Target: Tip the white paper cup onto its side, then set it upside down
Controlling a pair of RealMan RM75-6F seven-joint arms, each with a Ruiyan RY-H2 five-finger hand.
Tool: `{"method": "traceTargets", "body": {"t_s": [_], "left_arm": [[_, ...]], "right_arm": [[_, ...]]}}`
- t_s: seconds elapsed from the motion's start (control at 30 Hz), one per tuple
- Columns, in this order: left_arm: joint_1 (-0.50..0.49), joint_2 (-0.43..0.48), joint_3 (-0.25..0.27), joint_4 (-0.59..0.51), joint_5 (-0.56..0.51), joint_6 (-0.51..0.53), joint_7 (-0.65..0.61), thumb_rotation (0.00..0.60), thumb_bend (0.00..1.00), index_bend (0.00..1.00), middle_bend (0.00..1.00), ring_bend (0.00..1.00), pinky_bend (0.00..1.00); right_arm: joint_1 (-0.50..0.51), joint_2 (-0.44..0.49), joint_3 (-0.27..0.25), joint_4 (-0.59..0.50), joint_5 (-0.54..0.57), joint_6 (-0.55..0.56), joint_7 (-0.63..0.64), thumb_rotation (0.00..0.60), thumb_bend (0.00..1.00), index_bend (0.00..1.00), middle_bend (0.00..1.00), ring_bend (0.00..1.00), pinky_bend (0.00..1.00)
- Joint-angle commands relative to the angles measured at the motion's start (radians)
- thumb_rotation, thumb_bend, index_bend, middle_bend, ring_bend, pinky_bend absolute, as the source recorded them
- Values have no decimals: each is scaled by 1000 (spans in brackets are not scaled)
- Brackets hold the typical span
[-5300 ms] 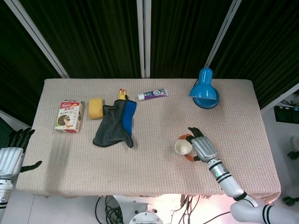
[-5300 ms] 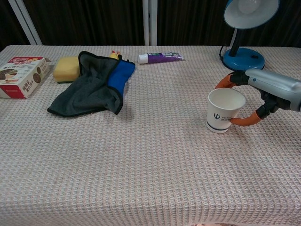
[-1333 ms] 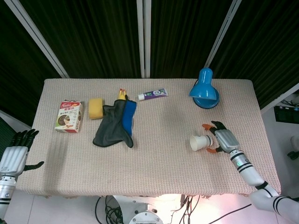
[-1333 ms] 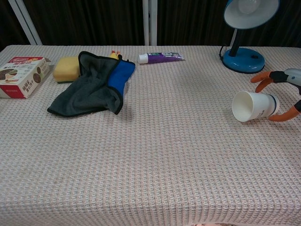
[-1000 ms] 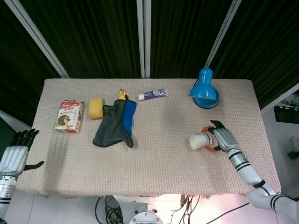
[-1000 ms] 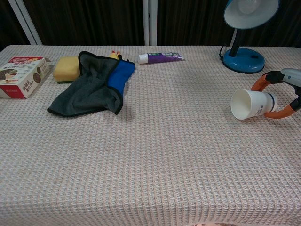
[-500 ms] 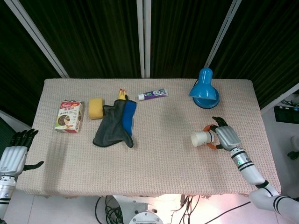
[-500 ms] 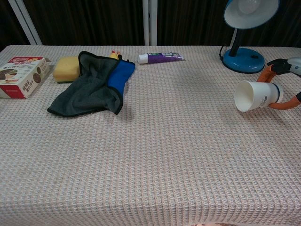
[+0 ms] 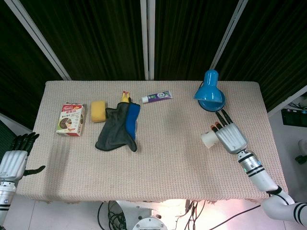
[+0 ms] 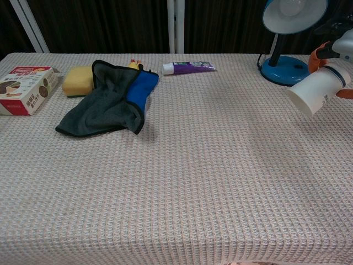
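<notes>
My right hand (image 9: 229,135) grips the white paper cup (image 10: 317,90) and holds it in the air above the right side of the table. The cup is tilted with its mouth facing down and to the left. In the head view only a small part of the cup (image 9: 208,139) shows from under the hand. In the chest view the right hand (image 10: 337,61) is cut off by the frame edge. My left hand (image 9: 13,161) hangs open beyond the table's left edge, holding nothing.
A blue desk lamp (image 9: 210,90) stands just behind the right hand. A purple tube (image 9: 157,97), a grey and blue cloth (image 9: 119,126), a yellow sponge (image 9: 98,110) and a small box (image 9: 71,119) lie across the back and left of the woven tablecloth (image 9: 158,167).
The right hand has lifted the cup off the table and turned it, so the mouth now points downward instead of sideways. The left hand has not moved.
</notes>
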Motion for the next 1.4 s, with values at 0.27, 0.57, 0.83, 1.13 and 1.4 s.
{"method": "traceTargets", "body": {"t_s": [0.27,0.57,0.83,1.13,1.4], "left_arm": [[7,-3,0,29,1,7,-42,600,93,66,31,0,38],[7,-8,-1,50,1,6,-68,600,93,66,31,0,38],[10,-12,-1,60,0,9,-73,600,94,66,31,0,38],[12,-14,-1,68,-3,9,-76,600,93,67,31,0,38],[15,-13,-1,70,-5,9,-78,600,94,66,31,0,38]], "right_arm": [[123,-7,19,-242,261,-102,-774,600,185,475,422,69,0],[156,-110,-20,-206,375,-65,-914,600,182,477,424,75,0],[171,-166,-55,-160,393,-27,-938,600,180,472,419,71,0],[185,-180,-87,-158,413,-6,-952,600,178,427,388,63,0],[198,-172,-102,-187,457,3,-962,600,70,10,123,0,0]]}}
